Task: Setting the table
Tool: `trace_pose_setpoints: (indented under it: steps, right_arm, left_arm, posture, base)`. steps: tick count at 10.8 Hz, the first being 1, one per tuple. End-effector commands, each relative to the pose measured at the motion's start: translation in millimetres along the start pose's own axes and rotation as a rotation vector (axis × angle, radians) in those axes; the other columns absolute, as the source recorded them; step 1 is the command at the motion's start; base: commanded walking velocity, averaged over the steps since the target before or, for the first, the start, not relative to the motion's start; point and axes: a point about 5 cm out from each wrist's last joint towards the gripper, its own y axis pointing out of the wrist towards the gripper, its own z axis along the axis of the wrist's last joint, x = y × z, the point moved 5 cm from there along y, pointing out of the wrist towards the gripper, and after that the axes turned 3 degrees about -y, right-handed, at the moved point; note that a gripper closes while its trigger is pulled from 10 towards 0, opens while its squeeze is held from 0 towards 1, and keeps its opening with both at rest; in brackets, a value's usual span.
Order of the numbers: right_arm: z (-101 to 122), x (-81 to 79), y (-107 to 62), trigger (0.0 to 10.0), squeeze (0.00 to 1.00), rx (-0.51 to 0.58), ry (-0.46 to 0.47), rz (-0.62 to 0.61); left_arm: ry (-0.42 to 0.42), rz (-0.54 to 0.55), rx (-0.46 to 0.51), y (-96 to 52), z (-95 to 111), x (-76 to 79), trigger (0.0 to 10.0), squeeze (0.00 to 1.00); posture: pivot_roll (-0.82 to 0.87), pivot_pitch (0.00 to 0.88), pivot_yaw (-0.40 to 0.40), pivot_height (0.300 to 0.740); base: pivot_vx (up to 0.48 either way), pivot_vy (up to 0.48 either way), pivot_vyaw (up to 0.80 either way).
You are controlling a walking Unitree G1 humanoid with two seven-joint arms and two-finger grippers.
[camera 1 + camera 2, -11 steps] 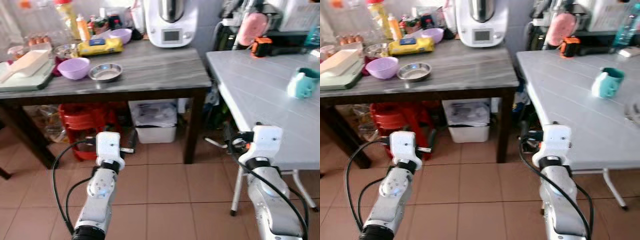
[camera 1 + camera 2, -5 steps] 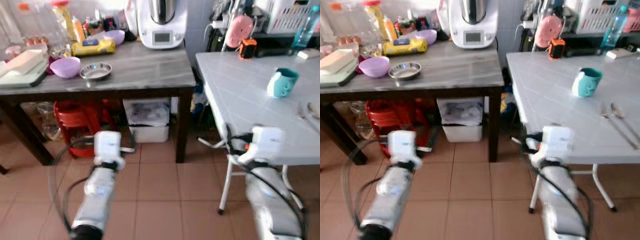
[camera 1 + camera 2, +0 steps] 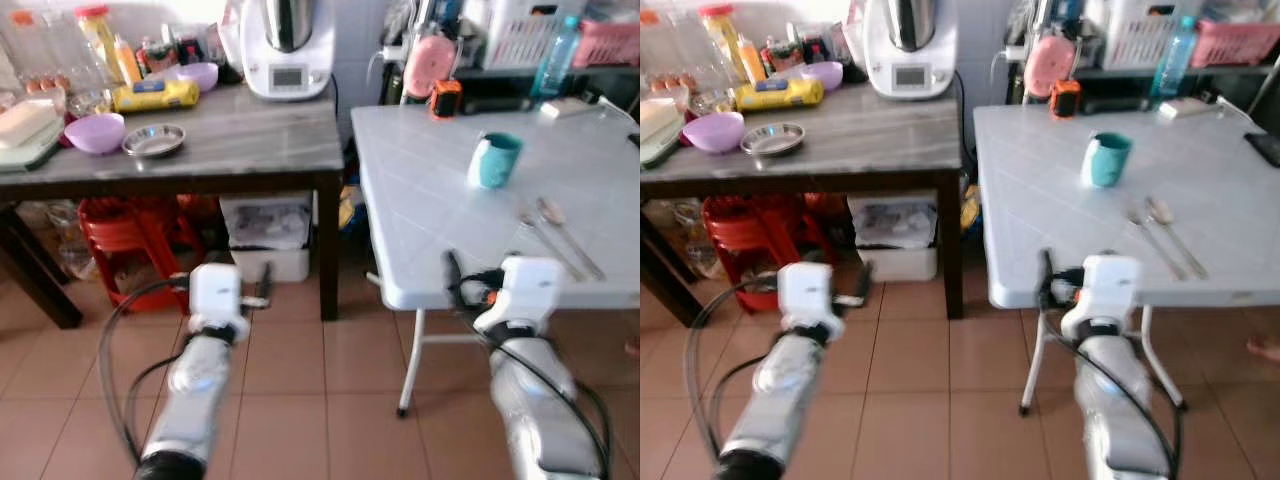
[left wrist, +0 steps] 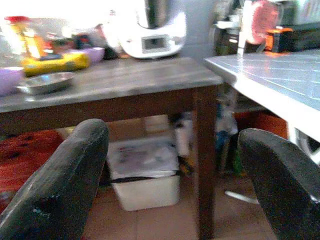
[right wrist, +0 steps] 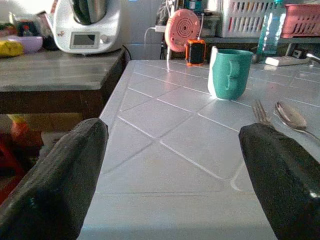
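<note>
A white tiled table (image 3: pixel 430 200) stands to my right front. On it are a teal mug (image 3: pixel 495 160) and, nearer its front right, a fork (image 3: pixel 545 240) and a spoon (image 3: pixel 565 225) lying side by side. On the dark wooden table (image 3: pixel 240 135) at the left sit a purple bowl (image 3: pixel 95 132) and a steel bowl (image 3: pixel 153 140). My right gripper (image 5: pixel 172 185) is open at the white table's near edge, above its top, the mug (image 5: pixel 229 72) ahead of it. My left gripper (image 4: pixel 172 170) is open too, low before the dark table, holding nothing.
A white kitchen machine (image 3: pixel 285 50), a yellow box (image 3: pixel 155 95) and bottles crowd the dark table's back. Red stools (image 3: pixel 140 230) and a white bin (image 3: pixel 265 235) stand under it. Baskets (image 3: pixel 520 35) and a water bottle (image 3: pixel 555 65) line the shelf behind the white table. Tiled floor (image 3: pixel 330 400) lies ahead.
The whole view has swung to the right: the dark table has slid left, and more of the white table, with the fork and spoon, has come into sight. Both grippers stay open.
</note>
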Motion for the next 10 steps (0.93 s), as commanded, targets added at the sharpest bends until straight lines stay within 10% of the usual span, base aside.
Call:
trace_pose_setpoints:
  steps: [1, 10]
  right_arm:
    - [3.2, 3.0, 0.7, 10.0, 0.00, 0.009, 0.004, -0.004]
    - [-3.2, -5.1, -4.4, 10.0, 0.00, -0.012, 0.022, 0.020]
  left_arm:
    - [0.002, -0.018, 0.001, 0.8, 0.8, 5.3, 10.0, 0.00]
    - [-0.008, -0.017, 0.002, -1.4, -0.4, 4.1, 10.0, 0.00]
  posture:
    - [-0.12, 0.000, 0.069, 0.740]
    - [-0.12, 0.010, 0.073, 0.740]
  base:
    - [0.000, -0.345, 0.00]
    - [0.000, -0.299, 0.00]
